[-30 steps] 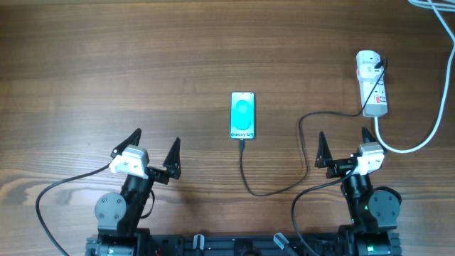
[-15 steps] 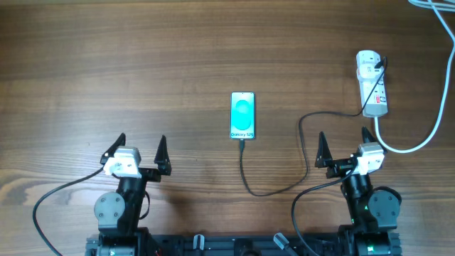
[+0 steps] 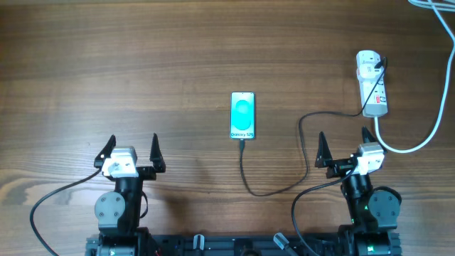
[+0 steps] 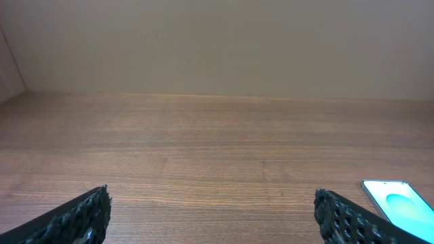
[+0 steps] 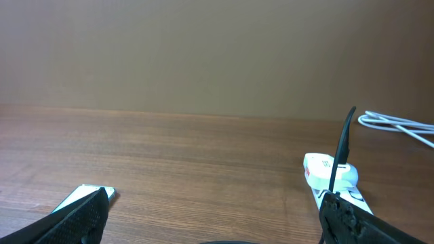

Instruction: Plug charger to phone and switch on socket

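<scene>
The phone [image 3: 242,116] lies flat mid-table, cyan screen up; it also shows at the lower right of the left wrist view [image 4: 400,207] and the lower left of the right wrist view [image 5: 88,195]. The thin black charger cable [image 3: 284,186] runs from the phone's near end in a loop to the white socket strip [image 3: 372,84] at the far right, also in the right wrist view [image 5: 330,174]. Its plug tip sits at the phone's near edge [image 3: 242,141]. My left gripper [image 3: 131,151] is open and empty, left of the phone. My right gripper [image 3: 343,146] is open and empty, just in front of the socket.
A thick white lead [image 3: 426,142] curves from the socket off the right edge; it also shows in the right wrist view [image 5: 400,126]. Both arm bases [image 3: 121,210] sit at the near edge with black cables. A plain wall stands behind the table.
My left gripper has drawn back to the left, turning to face straight ahead. The right arm, phone and cable have not moved.
</scene>
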Motion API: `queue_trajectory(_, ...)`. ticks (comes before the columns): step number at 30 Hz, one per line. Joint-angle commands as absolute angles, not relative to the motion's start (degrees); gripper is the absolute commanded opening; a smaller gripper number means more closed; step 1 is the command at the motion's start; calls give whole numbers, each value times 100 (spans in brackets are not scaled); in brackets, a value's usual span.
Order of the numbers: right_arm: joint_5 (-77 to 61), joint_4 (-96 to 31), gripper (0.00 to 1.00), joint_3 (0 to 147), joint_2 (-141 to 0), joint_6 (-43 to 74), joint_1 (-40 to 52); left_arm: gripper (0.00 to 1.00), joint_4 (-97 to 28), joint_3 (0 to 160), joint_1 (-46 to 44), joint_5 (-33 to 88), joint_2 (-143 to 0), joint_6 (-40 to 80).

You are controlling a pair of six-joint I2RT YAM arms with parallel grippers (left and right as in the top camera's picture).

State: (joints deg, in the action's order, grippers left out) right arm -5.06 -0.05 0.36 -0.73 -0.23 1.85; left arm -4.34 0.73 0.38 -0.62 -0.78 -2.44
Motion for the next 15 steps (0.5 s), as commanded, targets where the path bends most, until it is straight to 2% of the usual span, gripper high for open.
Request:
queue_trajectory(1, -447, 8, 100, 30, -21, 40, 220, 100, -438, 32, 10, -137, -14, -434)
queue_trajectory(15, -447, 8, 100, 30, -21, 40, 220, 100, -440, 32, -200, -75, -14, -432)
